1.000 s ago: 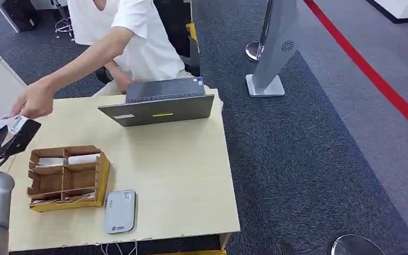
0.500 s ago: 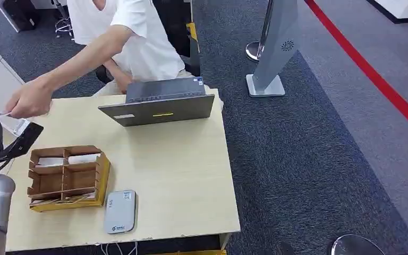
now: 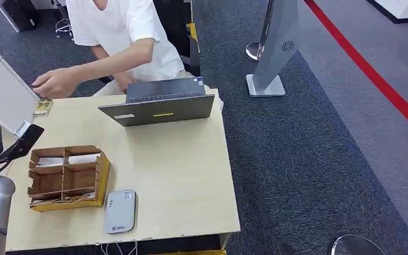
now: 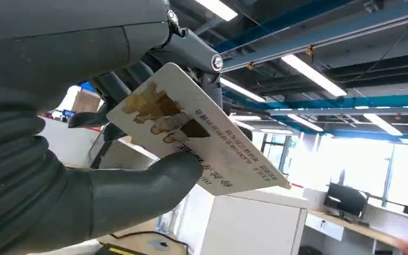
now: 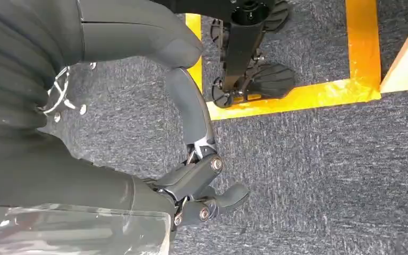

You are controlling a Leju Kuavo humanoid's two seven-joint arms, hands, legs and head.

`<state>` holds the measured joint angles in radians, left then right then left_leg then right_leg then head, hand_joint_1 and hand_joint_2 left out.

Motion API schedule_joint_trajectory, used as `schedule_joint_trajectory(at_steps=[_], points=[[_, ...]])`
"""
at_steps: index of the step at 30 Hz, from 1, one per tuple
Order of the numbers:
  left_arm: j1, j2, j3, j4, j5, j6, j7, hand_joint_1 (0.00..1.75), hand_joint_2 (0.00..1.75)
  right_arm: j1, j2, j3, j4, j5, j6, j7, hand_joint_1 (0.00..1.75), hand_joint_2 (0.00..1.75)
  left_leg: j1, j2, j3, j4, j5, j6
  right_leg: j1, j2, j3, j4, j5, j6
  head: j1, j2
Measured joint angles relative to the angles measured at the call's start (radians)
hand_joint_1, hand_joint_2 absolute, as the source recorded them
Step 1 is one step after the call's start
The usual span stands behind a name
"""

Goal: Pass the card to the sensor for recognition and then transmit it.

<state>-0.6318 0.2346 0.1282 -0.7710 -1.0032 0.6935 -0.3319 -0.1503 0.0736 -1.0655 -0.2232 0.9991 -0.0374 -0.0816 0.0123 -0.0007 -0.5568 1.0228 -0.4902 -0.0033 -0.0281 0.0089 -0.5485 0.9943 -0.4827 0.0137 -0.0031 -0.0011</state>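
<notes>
Person's hand [image 3: 57, 84] has drawn back; left hand [image 4: 74, 159] still holds card [image 4: 202, 133].

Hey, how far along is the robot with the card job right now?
Done: the left hand already grips a card. In hand: it holds the card beside the table's left edge, away from the grey card reader; whether it was scanned cannot be told. Left: carrying it to the cardboard box on the table. The right hand hangs empty.
</notes>
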Motion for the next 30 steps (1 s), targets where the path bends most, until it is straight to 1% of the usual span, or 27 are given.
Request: schedule_joint_trajectory(at_steps=[2, 5, 7, 12, 17, 21, 26, 30], points=[[0.0, 0.001, -0.014, 0.0, 0.01, -0.024, 0.009, 1.75, 1.75, 0.001, 0.0, 0.0, 0.0, -0.003, 0.0, 0.0, 0.0, 1.75, 0.0, 0.0, 0.0, 0.0, 0.0, 0.0, 0.0, 0.0, 0.0, 0.0, 0.0, 0.0, 0.0, 0.0], [0.014, 0.003, -0.054, -0.015, 0.016, -0.073, 0.043, 1.75, 1.75, 0.004, -0.001, 0.0, 0.0, -0.015, 0.0, -0.003, 0.0, 1.75, 0.0, 0.0, 0.0, 0.0, 0.0, 0.0, 0.0, 0.0, 0.0, 0.0, 0.0, 0.0, 0.0, 0.0], [0.053, 0.004, -0.094, -0.07, 0.024, -0.09, 0.075, 1.75, 1.75, 0.011, -0.001, 0.0, 0.0, -0.025, 0.0, -0.009, 0.0, 1.75, 0.0, 0.0, 0.0, 0.0, 0.0, 0.0, 0.0, 0.0, 0.0, 0.0, 0.0, 0.0, 0.0, 0.0], [0.178, 0.005, -0.177, -0.239, 0.02, -0.103, 0.122, 1.75, 1.75, 0.031, -0.002, -0.001, 0.0, -0.036, 0.001, -0.021, 0.0, 1.75, 0.0, 0.0, 0.0, 0.0, -0.001, 0.0, 0.0, 0.0, 0.0, 0.0, 0.0, 0.0, 0.0, 0.0], [0.261, 0.006, -0.217, -0.355, 0.02, -0.11, 0.126, 1.75, 1.75, 0.039, -0.002, -0.006, 0.0, -0.046, 0.002, -0.027, 0.0, 1.75, 0.0, 0.0, 0.0, 0.0, -0.001, 0.0, 0.0, 0.0, -0.001, 0.0, 0.0, 0.0, 0.0, 0.0], [0.332, 0.003, -0.256, -0.449, -0.004, -0.109, 0.135, 1.75, 1.75, 0.045, -0.002, -0.01, 0.0, -0.051, 0.002, -0.035, 0.0, 1.75, 0.0, 0.0, 0.0, 0.0, -0.001, 0.0, 0.0, 0.0, -0.001, 0.0, 0.0, 0.0, 0.0, 0.0], [0.373, 0.003, -0.282, -0.508, -0.011, -0.109, 0.139, 1.75, 1.75, 0.047, -0.002, -0.016, 0.0, -0.054, 0.003, -0.035, 0.0, 1.75, 0.0, 0.0, 0.0, 0.0, -0.001, 0.0, 0.0, 0.0, 0.0, 0.0, 0.0, 0.0, 0.0, 0.0], [0.397, -0.003, -0.298, -0.533, -0.017, -0.112, 0.14, 1.75, 1.75, 0.047, -0.002, -0.02, 0.0, -0.054, 0.003, -0.035, 0.0, 1.75, 0.0, 0.0, 0.0, 0.0, -0.001, 0.0, 0.0, 0.0, 0.0, 0.0, 0.0, 0.0, 0.0, 0.0]])
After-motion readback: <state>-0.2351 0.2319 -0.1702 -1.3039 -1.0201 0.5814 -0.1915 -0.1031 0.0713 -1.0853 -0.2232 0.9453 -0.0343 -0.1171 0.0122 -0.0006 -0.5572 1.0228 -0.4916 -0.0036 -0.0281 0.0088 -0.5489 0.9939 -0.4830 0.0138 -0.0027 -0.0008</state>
